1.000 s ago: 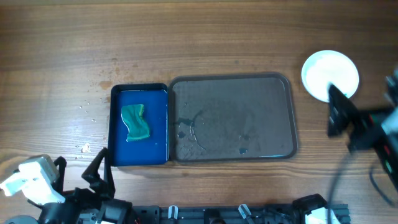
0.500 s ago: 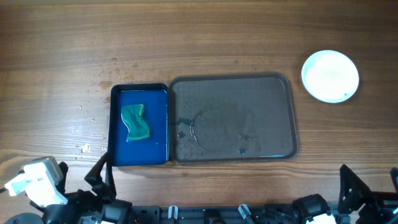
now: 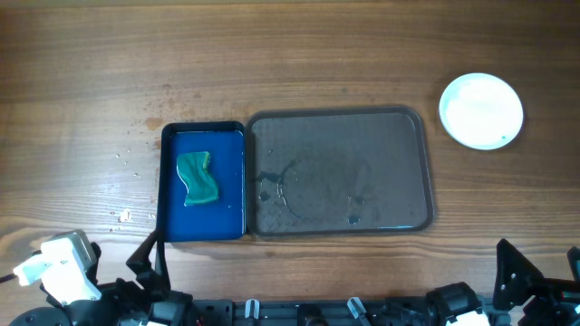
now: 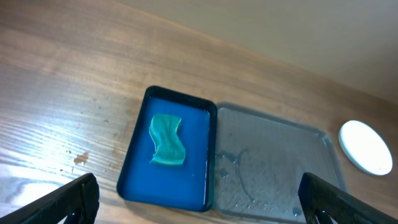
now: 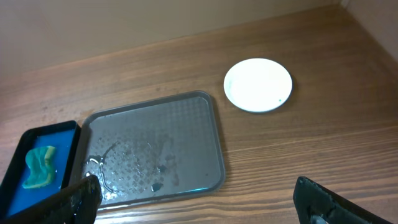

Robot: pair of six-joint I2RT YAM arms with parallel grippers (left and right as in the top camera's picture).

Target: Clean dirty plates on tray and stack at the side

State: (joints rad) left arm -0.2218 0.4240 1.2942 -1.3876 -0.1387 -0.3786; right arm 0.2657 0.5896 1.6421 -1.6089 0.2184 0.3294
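Standing at the near table edge, both grippers sit high. The left gripper point(image 4: 199, 186) has its jaws spread wide and holds nothing; the right gripper point(image 5: 196, 183) likewise has its jaws fully apart and holds nothing. Beyond the left gripper lies a blue tray point(image 3: 227, 181); a crumpled green sponge point(image 3: 198, 177) rests inside it. Touching the blue tray's right side lies the tray point(image 3: 390, 163), dark grey, its floor wet with droplets and a ring-shaped streak. Farther off, past the tray's far right corner and apart from it, the plates point(image 3: 481, 110) rest on the wooden table point(image 3: 317, 54); they show as one plain white disc; how many are stacked cannot be told.
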